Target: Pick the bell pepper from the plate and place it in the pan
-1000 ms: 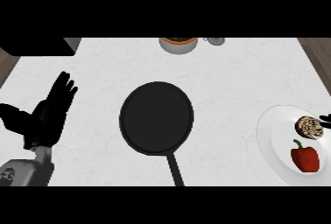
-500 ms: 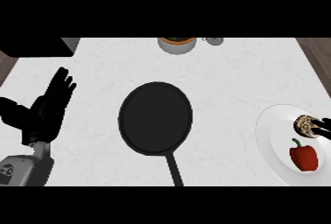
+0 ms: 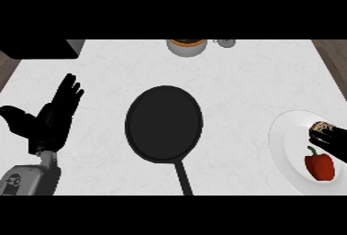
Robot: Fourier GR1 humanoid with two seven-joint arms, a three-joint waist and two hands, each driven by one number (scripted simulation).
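Right hand (image 3: pixel 330 142) at right edge, only part visible, grip state can't tell. Pepper (image 3: pixel 320 166) on plate (image 3: pixel 283 142), just below hand, stem toward it, long axis upright. Pan (image 3: pixel 164 124) well left. Left hand (image 3: pixel 53 120) open, resting, far.

The table (image 3: pixel 257 78) is white with faint grey marbling, and the pan (image 3: pixel 164 124) on it is black all over, handle included. The bell pepper (image 3: pixel 320 166) is bright red with a green stem and lies on a plain white plate (image 3: pixel 288 142). Both the left hand (image 3: pixel 51 121) and the right hand (image 3: pixel 331 140) are black, and the left forearm (image 3: pixel 27 180) is grey.
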